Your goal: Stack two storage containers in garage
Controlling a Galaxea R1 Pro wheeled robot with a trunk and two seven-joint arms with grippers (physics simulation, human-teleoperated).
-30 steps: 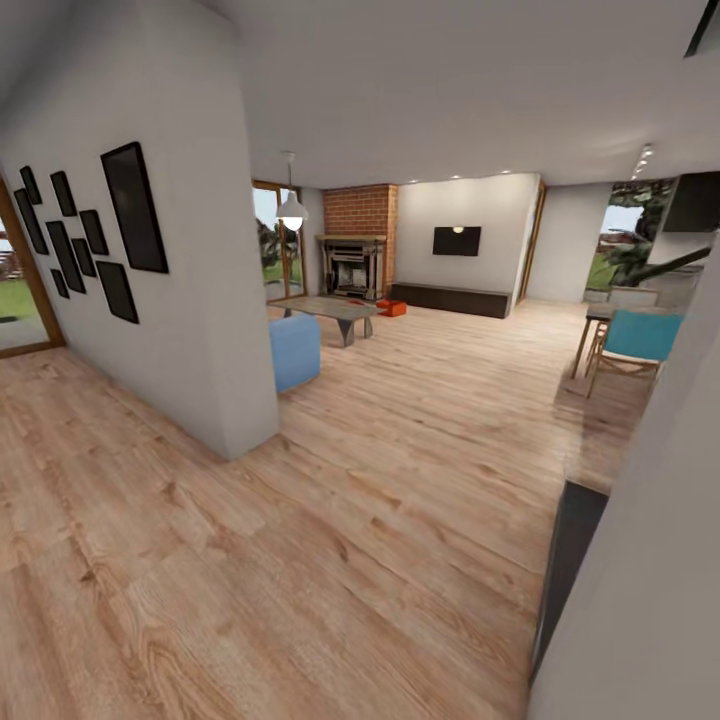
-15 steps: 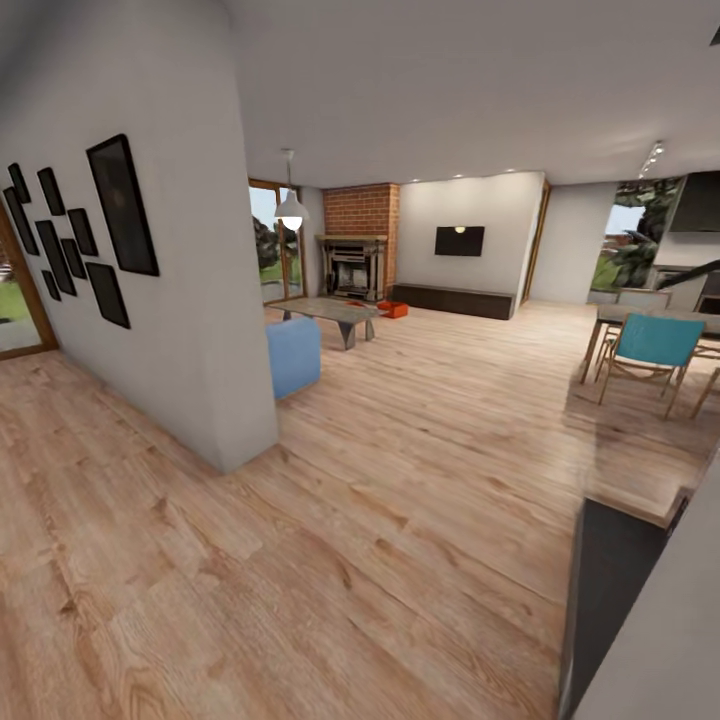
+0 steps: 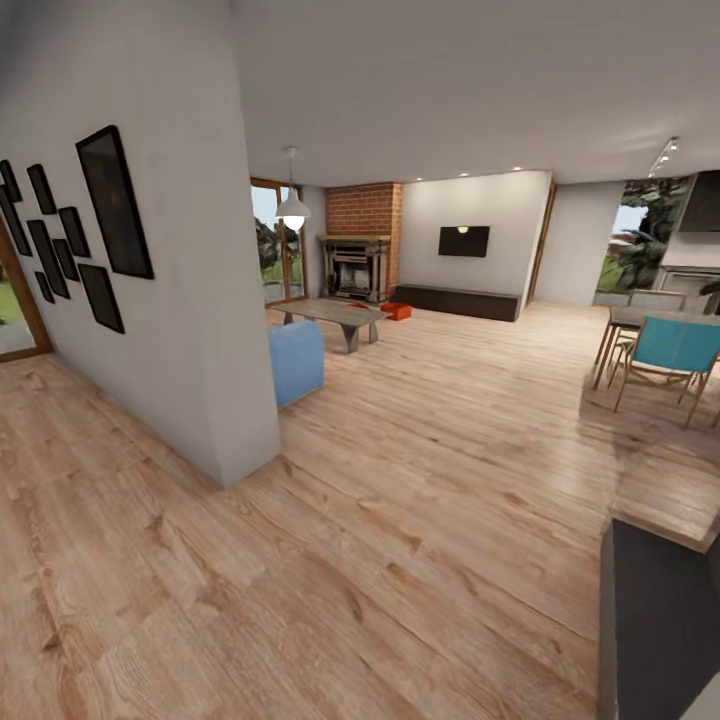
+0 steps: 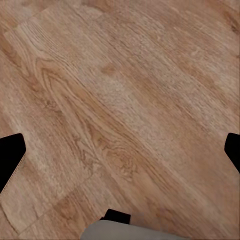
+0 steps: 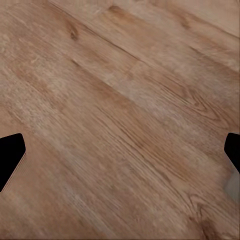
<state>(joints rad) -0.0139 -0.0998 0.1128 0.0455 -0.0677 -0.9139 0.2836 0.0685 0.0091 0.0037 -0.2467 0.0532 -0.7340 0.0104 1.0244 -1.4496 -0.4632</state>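
Two black fingertips show at opposite edges of each wrist view, spread wide with nothing between them: the left gripper [image 4: 120, 152] and the right gripper [image 5: 120, 152] both hang open over bare light wood-plank floor [image 3: 420, 480], whose grain runs in long diagonal boards with darker knots. Under the left gripper a pale rounded part of the robot and a small black piece cut into the frame edge; what they are is hard to tell.

From the head view, the living room lies well ahead of both grippers. The storage containers [image 3: 397, 311] sit on the planks far off, small orange-red boxes just in front of the red brick fireplace [image 3: 360, 245] and beside the long dark bench chest [image 3: 458, 301]; at this size they blur together, and one is partly hidden behind the coffee table [image 3: 335, 314], so their separate outlines cannot be made out. A blue sofa [image 3: 297, 360] end pokes from behind a smooth pale wall [image 3: 190, 300] hung with flat black rectangular frames [image 3: 115, 205]. A white dome pendant lamp [image 3: 292, 211] hangs above the table. Toward the right arm's side stands a teal chair [image 3: 675, 350] with a wooden frame, cut off by the picture's edge, and a dark flat panel [image 3: 660, 620] closer in.
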